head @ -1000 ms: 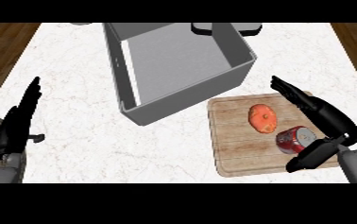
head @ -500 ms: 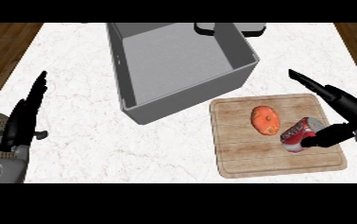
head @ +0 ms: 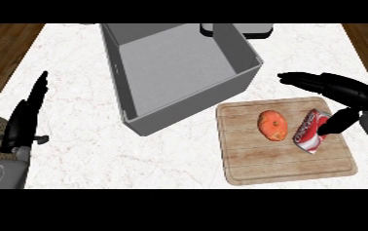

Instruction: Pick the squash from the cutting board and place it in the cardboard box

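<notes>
An orange squash (head: 273,125) lies on the wooden cutting board (head: 287,162) at the lower right. Beside it on the board lies a red and white can (head: 309,131). My right hand (head: 332,86) hovers over the board's far right side, fingers stretched out to the left above the board's far edge, thumb (head: 338,122) pointing down against the can; it holds nothing. The grey box (head: 179,74) stands open at the centre, left of the board. My left hand (head: 25,118) rests open at the left edge, fingers up.
A dark object (head: 237,28) sits behind the box at the counter's far edge. Wooden floor shows past the white marble counter (head: 79,79) at both upper corners.
My right hand has moved up slightly, its thumb still at the can, which now mostly shows. The squash has not moved; the box has shifted slightly to the left and nearer. My left hand has shifted slightly.
</notes>
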Robot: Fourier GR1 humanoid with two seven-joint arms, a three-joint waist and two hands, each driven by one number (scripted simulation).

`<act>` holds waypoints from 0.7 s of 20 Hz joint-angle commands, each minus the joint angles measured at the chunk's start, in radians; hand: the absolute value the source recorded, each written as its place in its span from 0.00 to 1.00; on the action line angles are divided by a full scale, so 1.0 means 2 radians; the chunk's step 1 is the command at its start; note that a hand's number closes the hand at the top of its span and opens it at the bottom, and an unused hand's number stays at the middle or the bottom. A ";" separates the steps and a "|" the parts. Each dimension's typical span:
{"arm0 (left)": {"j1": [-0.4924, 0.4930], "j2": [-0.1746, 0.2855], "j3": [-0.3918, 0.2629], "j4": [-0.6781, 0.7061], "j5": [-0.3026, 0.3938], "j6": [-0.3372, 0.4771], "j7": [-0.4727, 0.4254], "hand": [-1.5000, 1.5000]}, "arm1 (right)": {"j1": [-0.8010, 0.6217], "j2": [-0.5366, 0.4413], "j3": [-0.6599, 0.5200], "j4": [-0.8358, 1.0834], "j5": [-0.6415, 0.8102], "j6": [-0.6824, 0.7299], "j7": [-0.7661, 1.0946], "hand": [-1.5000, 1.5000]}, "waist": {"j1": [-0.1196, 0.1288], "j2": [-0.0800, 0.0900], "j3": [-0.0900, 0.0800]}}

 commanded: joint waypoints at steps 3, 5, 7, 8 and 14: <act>0.011 0.003 0.011 -0.007 0.001 -0.010 -0.002 0.50 | -0.064 0.048 0.062 0.069 0.086 0.021 -0.010 0.00 | -0.003 -0.002 0.001; 0.005 -0.014 0.018 0.037 -0.003 -0.006 -0.020 0.50 | -0.081 0.057 0.058 0.070 0.088 0.043 -0.010 0.00 | -0.014 -0.003 0.000; 0.012 -0.003 0.022 0.011 -0.004 -0.013 -0.019 0.50 | -0.091 0.071 0.067 0.113 0.110 0.030 -0.020 0.00 | -0.010 -0.003 0.001; 0.002 -0.001 0.028 0.014 -0.009 -0.013 -0.009 0.50 | -0.083 0.078 0.064 0.116 0.127 0.006 -0.011 0.00 | -0.015 -0.004 0.001; 0.025 -0.013 0.029 -0.008 -0.020 -0.024 -0.009 0.50 | -0.091 0.107 0.052 0.178 0.166 -0.031 -0.038 0.00 | -0.014 -0.003 0.001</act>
